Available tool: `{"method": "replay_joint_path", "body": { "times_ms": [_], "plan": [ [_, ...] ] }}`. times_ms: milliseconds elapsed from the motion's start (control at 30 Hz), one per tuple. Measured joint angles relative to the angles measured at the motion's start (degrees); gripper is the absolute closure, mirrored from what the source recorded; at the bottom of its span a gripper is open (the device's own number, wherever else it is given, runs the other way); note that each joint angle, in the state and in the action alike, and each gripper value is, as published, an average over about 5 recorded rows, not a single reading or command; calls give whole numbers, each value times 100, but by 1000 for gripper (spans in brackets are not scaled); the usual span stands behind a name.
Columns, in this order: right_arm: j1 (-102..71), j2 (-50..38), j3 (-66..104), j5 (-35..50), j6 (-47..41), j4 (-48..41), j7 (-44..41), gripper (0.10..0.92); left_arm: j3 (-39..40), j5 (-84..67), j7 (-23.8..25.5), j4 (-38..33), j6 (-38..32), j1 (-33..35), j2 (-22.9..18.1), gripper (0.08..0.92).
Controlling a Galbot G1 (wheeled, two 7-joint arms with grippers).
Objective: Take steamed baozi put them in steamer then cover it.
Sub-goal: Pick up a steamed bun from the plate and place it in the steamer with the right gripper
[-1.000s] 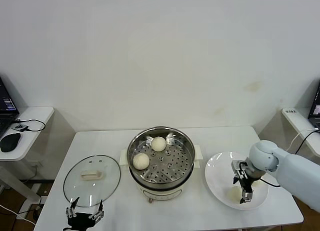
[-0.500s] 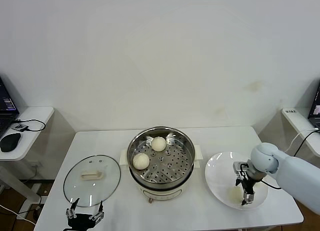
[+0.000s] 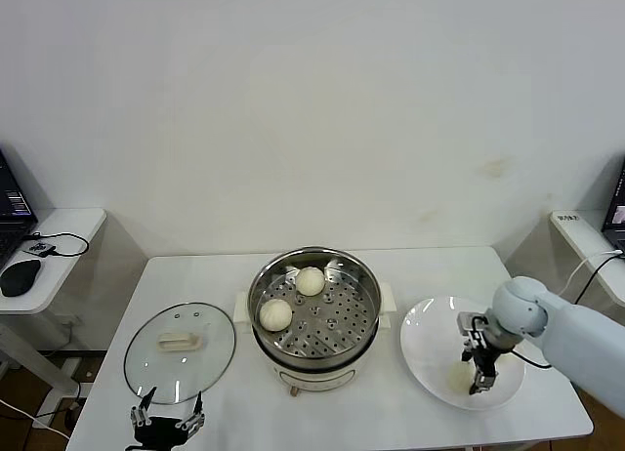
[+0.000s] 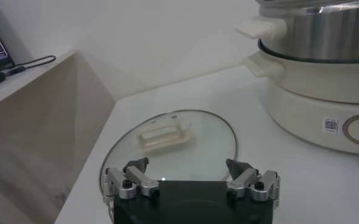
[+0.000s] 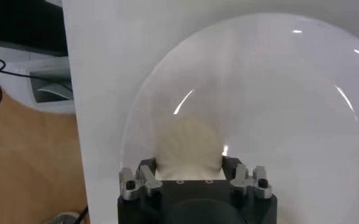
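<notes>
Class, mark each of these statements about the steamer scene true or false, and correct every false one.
1. Two baozi lie on the perforated tray inside the steamer. True.
2. The cover sits on top of the steamer. False: it lies flat on the table, on the robot's left of the steamer.
3. The right end effector is down over the white plate with a baozi between its fingers. True.
4. The left end effector is holding the cover's handle. False: it waits open at the table's near edge, clear of the cover.
5. The white plate holds three baozi. False: only one is visible there.
</notes>
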Motion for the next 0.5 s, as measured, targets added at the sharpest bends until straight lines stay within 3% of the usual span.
{"method": "replay_joint_path", "body": {
  "times_ms": [267, 500],
  "plan": [
    [1181, 85, -463, 515, -6, -37, -167, 372, -17, -4, -33, 23, -12, -120, -20, 177],
    [2651, 664, -1022, 1159, 74, -273, -360, 377, -116, -27, -68, 22, -55, -200, 17, 177]
  ]
}}
